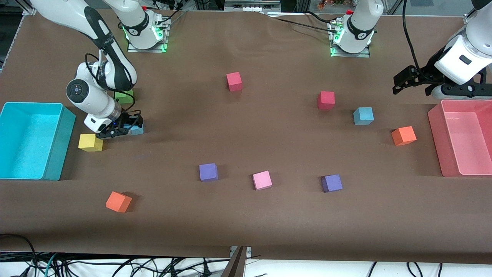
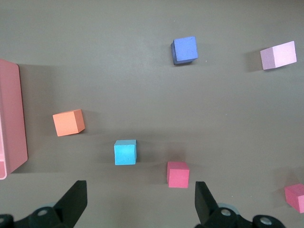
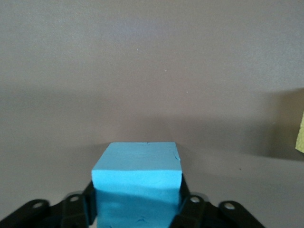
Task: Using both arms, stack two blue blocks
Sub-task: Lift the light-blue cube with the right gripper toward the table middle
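One light blue block [image 1: 137, 130] sits between the fingers of my right gripper [image 1: 125, 129], low at the table near the right arm's end. In the right wrist view the gripper [image 3: 137, 209] is closing on this block [image 3: 137, 175], with a finger on each side. The second blue block [image 1: 363, 115] lies free on the table toward the left arm's end. It also shows in the left wrist view [image 2: 125, 152]. My left gripper [image 1: 403, 82] is open and empty, held up over the table by the pink bin. In its own view the left gripper [image 2: 140, 194] has its fingers wide apart.
A yellow cube [image 1: 90, 142] and a green cube [image 1: 125, 96] lie close to the right gripper. A teal bin [image 1: 54, 154] and a pink bin [image 1: 436, 134] stand at the table's two ends. Red [image 1: 326, 100], orange [image 1: 403, 135], purple [image 1: 331, 183] and pink [image 1: 262, 180] cubes lie scattered.
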You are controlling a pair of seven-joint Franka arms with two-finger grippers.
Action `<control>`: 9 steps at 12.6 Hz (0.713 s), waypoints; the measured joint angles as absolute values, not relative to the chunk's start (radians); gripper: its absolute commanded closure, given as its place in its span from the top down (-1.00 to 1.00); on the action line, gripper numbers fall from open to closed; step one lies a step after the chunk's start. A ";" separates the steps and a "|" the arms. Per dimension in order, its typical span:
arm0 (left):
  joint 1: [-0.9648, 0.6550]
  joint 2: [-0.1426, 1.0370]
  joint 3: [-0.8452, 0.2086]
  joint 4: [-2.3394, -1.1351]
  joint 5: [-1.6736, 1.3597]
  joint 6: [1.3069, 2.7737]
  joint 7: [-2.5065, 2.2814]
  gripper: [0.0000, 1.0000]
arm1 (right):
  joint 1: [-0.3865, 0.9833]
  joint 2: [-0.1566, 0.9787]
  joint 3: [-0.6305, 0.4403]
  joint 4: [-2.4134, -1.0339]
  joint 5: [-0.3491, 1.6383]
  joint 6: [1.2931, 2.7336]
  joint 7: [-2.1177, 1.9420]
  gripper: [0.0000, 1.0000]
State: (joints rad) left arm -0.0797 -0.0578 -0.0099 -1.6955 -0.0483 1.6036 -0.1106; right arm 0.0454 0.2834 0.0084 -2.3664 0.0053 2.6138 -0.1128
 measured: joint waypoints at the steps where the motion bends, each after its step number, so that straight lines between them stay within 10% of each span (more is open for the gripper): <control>1: -0.079 -0.058 -0.007 -1.696 -0.048 1.604 -0.111 1.00 | 0.045 0.279 0.008 -2.363 0.004 2.616 -0.126 -0.64; 9: -0.062 -0.042 0.012 -1.720 -0.048 1.600 -0.111 1.00 | 0.177 0.246 0.087 -1.981 0.005 2.144 -0.097 -0.51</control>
State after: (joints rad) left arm -0.0618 -0.0424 0.0120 -1.7197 -0.0483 1.6002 -0.1106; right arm 0.1772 0.2460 0.0866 -1.9812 0.0052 2.1438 -0.0974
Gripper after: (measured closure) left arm 0.000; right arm 0.436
